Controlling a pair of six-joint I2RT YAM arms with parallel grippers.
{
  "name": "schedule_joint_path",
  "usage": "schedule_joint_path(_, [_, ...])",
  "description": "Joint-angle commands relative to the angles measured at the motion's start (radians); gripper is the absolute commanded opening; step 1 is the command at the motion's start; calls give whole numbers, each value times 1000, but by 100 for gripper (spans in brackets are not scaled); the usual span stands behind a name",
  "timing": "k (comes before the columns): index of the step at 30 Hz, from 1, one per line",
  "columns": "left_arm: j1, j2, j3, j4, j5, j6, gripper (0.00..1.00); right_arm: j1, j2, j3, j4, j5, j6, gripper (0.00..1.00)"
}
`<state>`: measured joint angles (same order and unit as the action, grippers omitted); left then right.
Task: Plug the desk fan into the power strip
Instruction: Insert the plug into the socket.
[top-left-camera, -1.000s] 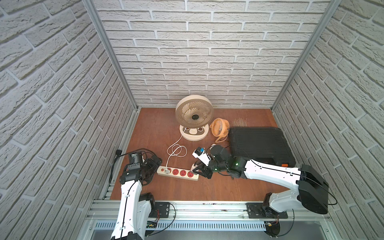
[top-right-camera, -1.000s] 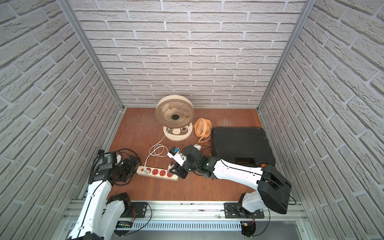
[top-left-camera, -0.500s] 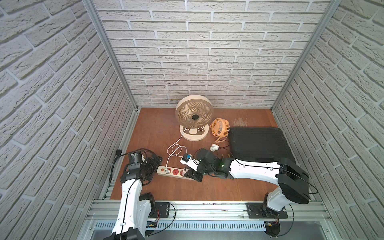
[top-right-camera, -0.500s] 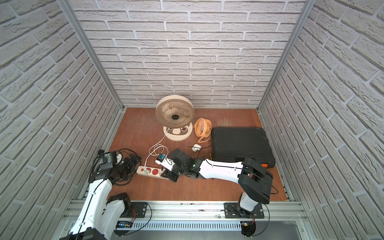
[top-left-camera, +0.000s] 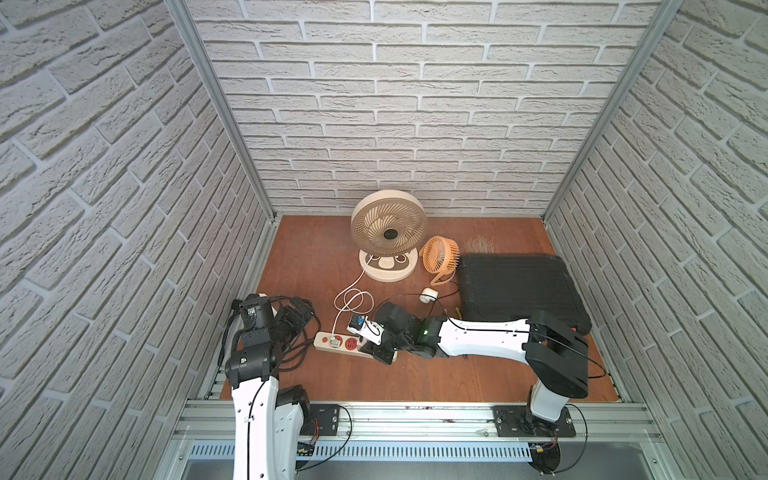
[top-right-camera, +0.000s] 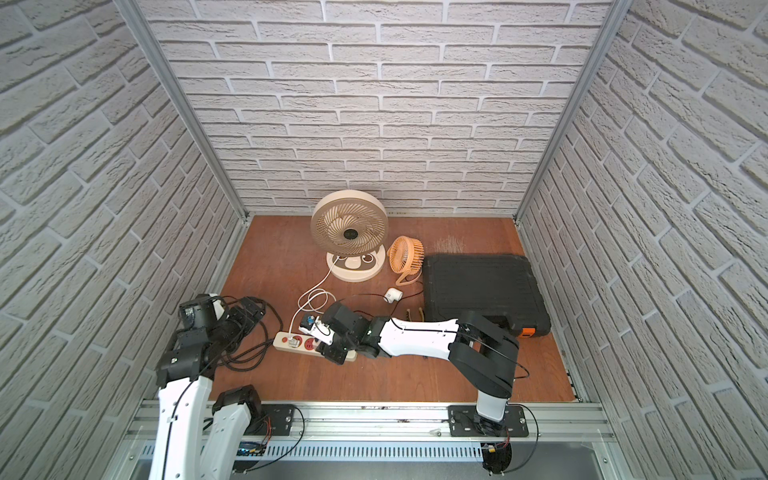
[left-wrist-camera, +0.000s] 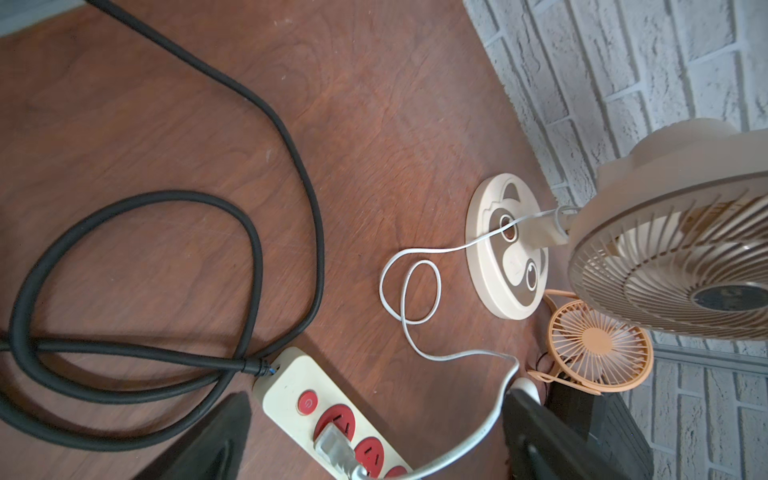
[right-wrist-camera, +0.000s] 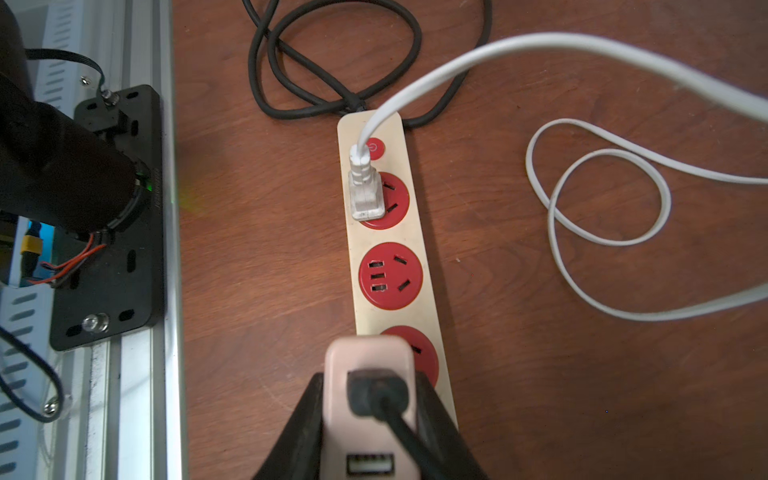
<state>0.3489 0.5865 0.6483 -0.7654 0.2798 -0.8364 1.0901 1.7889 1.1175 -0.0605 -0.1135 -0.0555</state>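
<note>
So the power strip is lying flat on the wooden surface near the front edge, sockets facing up. Its long axis runs roughly side to side in both top views. The red button end and its black cord point toward the left arm, and the far end sits under the right arm. Progress looks decent: a white plug already sits in the socket next to the button, though it's hard to say if it's fully seated. Its white cord loops back to the big beige fan. The right hand is clamped on a pinkish adapter with a thin black lead, held just over the third socket and not in yet. Probably that's the little orange fan's plug, but the lead can't be traced for sure. What's left is pushing it straight down. The left hand is spread wide with nothing in it, hovering near the button end.
</note>
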Motion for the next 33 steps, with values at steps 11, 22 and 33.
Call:
schedule_joint_path(11, [5,40,16,7,77,98,98,5,73,34,29,53,-52,3])
schedule_joint_path(22, [6,30,9,19,90,102,98,5,64,-22,80,48,-31,3])
schedule_joint_path(33, [5,21,2,26,110,103,98,5,70,-45,138,39,-23,3])
